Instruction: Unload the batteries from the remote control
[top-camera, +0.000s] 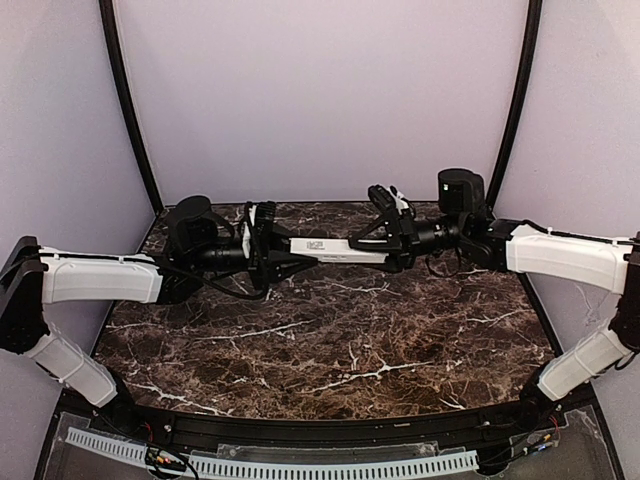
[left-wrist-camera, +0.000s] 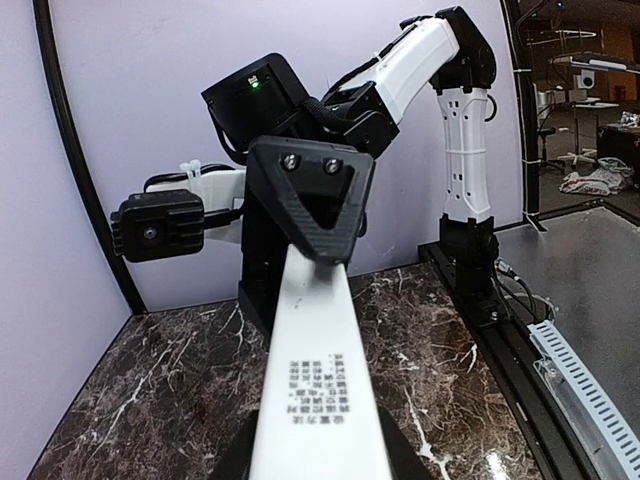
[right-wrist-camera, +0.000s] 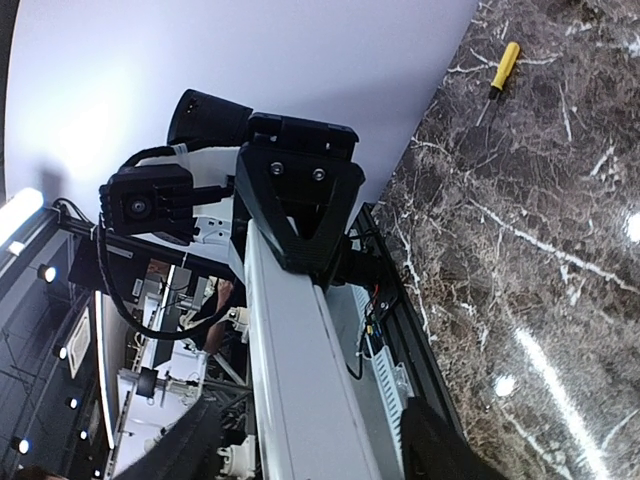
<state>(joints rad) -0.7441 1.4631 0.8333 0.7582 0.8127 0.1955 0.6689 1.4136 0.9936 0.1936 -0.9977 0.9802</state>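
The dark marble worktop (top-camera: 330, 350) fills the lower frame of the top view. Above it, at upper middle, the left end effector (top-camera: 288, 252) clamps one end of the remote control (top-camera: 330, 247), which hangs level between it and the right end effector, open around the other end. It looks like a light, stiff, smooth plastic bar, probably slippery, and is best gripped across its long edges near the ends. The batteries are hidden.

Your left arm (top-camera: 100, 278) reaches in from the left and your right arm (top-camera: 560, 255) from the right, forearms raised and roughly level, wrists facing each other; your left gripper (top-camera: 285, 250) is clamped on one end of the remote control (top-camera: 325, 247); your right gripper (top-camera: 372, 245) is open around the other end.
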